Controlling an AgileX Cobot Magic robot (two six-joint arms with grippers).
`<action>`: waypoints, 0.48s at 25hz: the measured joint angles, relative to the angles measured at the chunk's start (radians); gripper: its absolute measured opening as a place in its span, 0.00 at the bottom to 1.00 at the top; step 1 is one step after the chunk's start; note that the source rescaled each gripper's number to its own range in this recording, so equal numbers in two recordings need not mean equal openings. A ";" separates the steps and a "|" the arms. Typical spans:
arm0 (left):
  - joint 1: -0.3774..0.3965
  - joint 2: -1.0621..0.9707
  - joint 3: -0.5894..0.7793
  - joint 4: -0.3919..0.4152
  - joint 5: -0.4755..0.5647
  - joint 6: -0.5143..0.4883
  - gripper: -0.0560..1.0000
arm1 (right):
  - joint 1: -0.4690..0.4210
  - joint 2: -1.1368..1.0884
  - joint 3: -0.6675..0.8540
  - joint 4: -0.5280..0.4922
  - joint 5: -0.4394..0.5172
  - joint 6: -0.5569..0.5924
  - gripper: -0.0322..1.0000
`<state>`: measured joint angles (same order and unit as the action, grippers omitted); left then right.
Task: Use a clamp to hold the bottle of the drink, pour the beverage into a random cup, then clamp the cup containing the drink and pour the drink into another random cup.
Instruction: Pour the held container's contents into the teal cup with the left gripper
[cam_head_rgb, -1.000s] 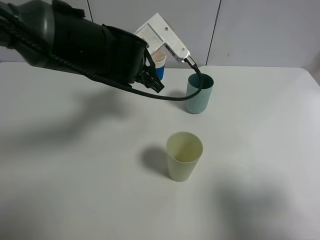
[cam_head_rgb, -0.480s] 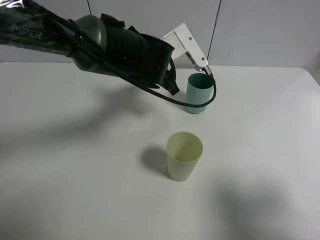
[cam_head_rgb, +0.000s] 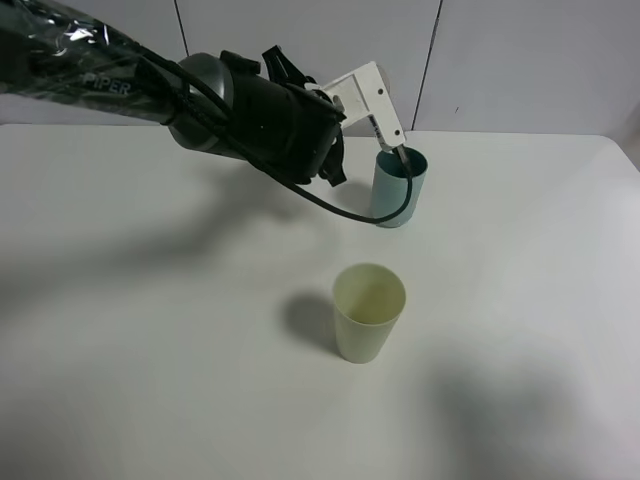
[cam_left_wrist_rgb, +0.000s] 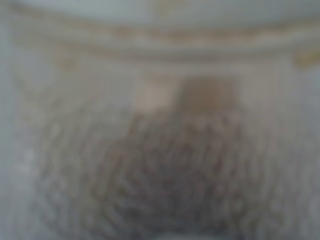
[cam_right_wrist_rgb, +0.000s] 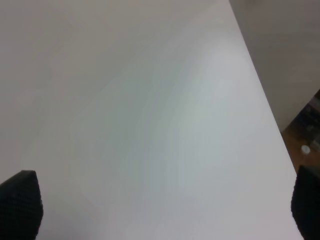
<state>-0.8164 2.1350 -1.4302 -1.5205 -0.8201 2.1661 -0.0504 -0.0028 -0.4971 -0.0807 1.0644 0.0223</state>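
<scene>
Two cups stand upright and well apart on the white table (cam_head_rgb: 150, 330) in the high view. The teal cup (cam_head_rgb: 398, 200) is upper centre-right. The yellow-green cup (cam_head_rgb: 369, 315) is lower centre, clear of everything, with its shadow to its left. The left arm (cam_head_rgb: 250, 120) reaches in from the upper left and ends just left of the teal cup, blocking the table strip behind it. Its white camera mount (cam_head_rgb: 368, 92) sits above the teal cup's rim. A black cable (cam_head_rgb: 350, 212) loops from the mount across the teal cup's front and back under the arm. The yellow-green cup's inside shows pale wall and bottom, no liquid discernible. The teal cup's inside is dark and partly behind the cable, so its contents cannot be told. The left gripper is hidden behind the arm, fingers closed tight. The left wrist view is filled by a blurred pale translucent surface with faint bands and a brownish patch, too blurred to say whether it is the bottle or whether it is gripped. The right gripper (cam_right_wrist_rgb: 162, 207) hangs over bare table near its edge, fingertips (cam_right_wrist_rgb: 20, 202) spread wide, nothing between them.
</scene>
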 joint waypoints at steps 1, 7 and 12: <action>0.005 0.000 0.000 0.015 0.000 0.000 0.05 | 0.000 0.000 0.000 0.000 0.000 0.000 1.00; 0.019 0.010 0.000 0.073 0.008 0.000 0.05 | 0.000 0.000 0.000 0.000 0.000 0.000 1.00; 0.019 0.032 0.000 0.150 0.012 0.000 0.05 | 0.000 0.000 0.000 0.000 0.000 0.000 1.00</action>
<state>-0.7972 2.1671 -1.4302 -1.3702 -0.8077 2.1661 -0.0504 -0.0028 -0.4971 -0.0807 1.0644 0.0223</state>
